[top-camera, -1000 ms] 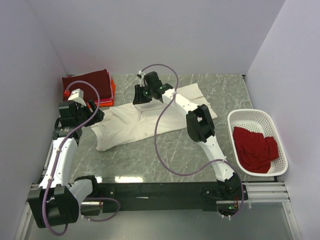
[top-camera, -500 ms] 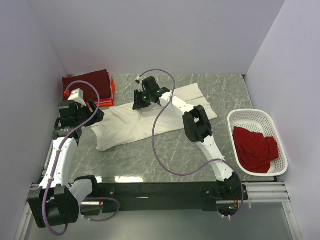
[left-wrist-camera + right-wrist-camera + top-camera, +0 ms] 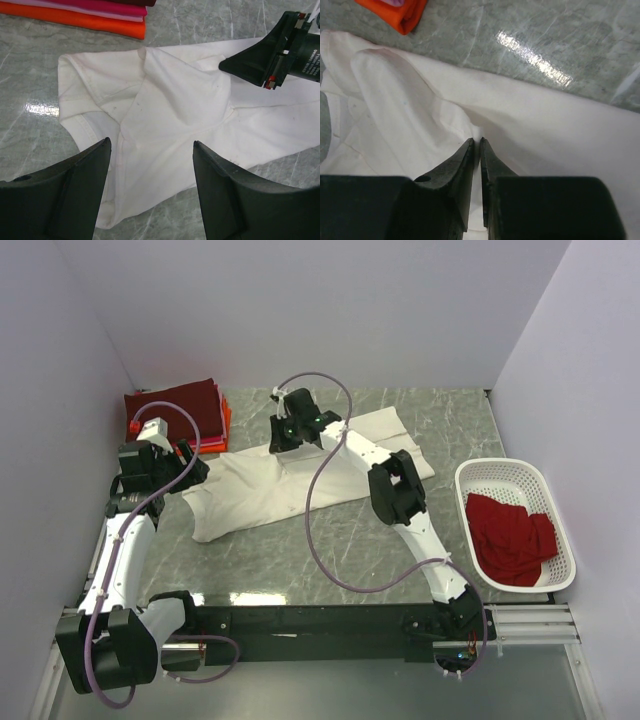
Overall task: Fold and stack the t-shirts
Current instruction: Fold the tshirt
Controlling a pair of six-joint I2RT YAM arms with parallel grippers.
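Cream-white cloth, soft and creased: the cream-white t-shirt lies flat across the middle of the marbled table. Its long axis slants from the table's near left toward its far right, with one rounded flap folded over. The right gripper pinches a ridge of this cloth, jaws almost together. The left gripper hovers wide open over the shirt's left end, holding nothing. A folded stack, maroon over orange, sits at the table's far left corner. A crumpled red t-shirt fills a white lattice basket at the table's right edge.
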